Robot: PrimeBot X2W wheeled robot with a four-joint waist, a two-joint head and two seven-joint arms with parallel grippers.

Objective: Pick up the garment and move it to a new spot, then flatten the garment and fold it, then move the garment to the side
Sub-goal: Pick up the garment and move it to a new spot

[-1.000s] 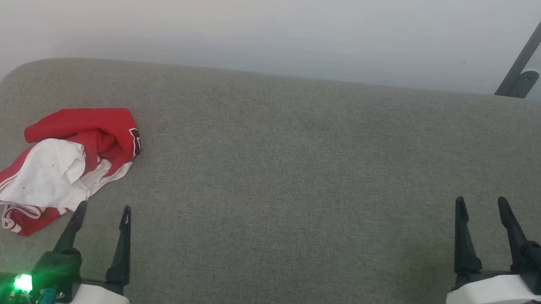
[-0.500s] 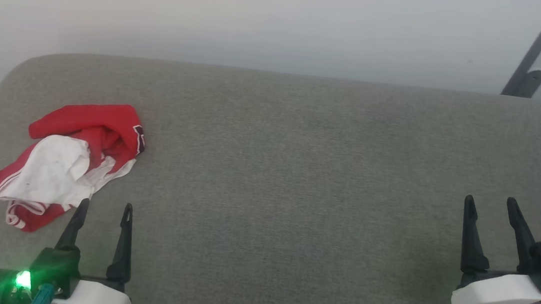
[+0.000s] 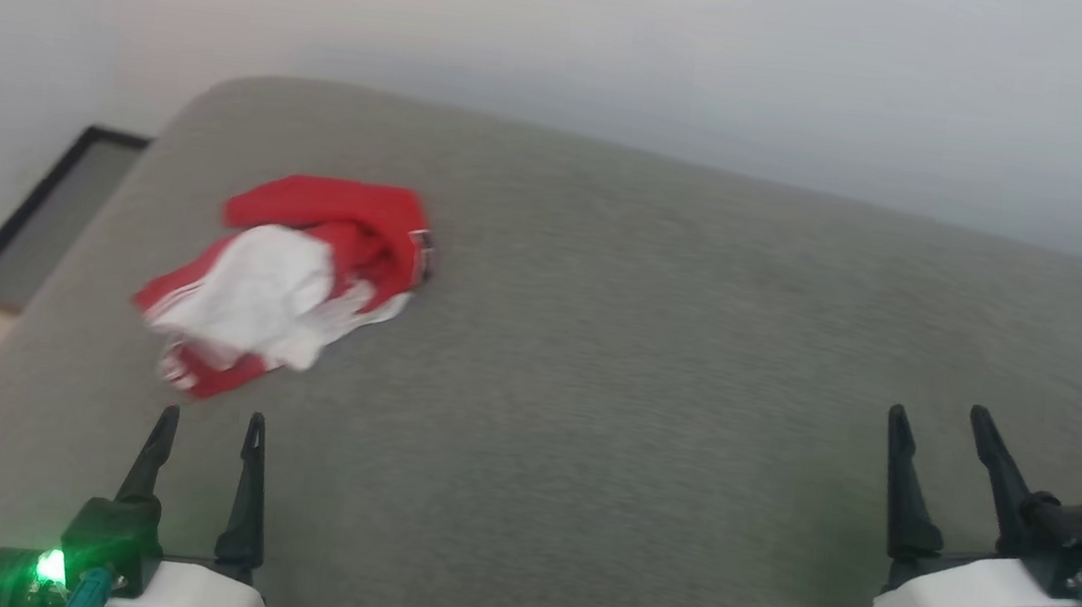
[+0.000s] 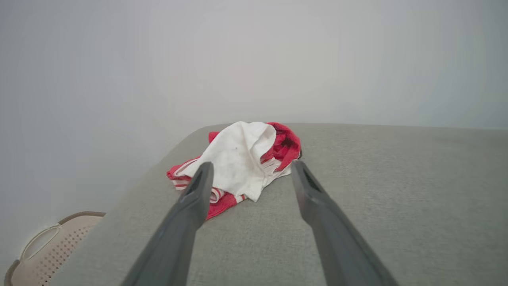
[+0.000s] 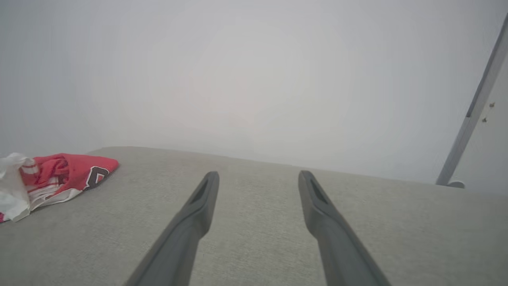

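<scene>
Lying crumpled near the far left corner of the grey surface (image 3: 646, 355), the garment (image 3: 287, 282) is showing red cloth bunched around a white panel. The left tool (image 3: 214, 415) is hovering just short of it, fingers spread, holding nothing. The right tool (image 3: 937, 413) is hanging well apart at the right, likewise spread and empty. A beige basket (image 4: 51, 246) is sitting below the surface's left edge.

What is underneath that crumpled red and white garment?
The garment lies in a heap on the grey padded surface, which shows all around it. Whatever is directly beneath its folds is covered, so nothing more can be told.
</scene>
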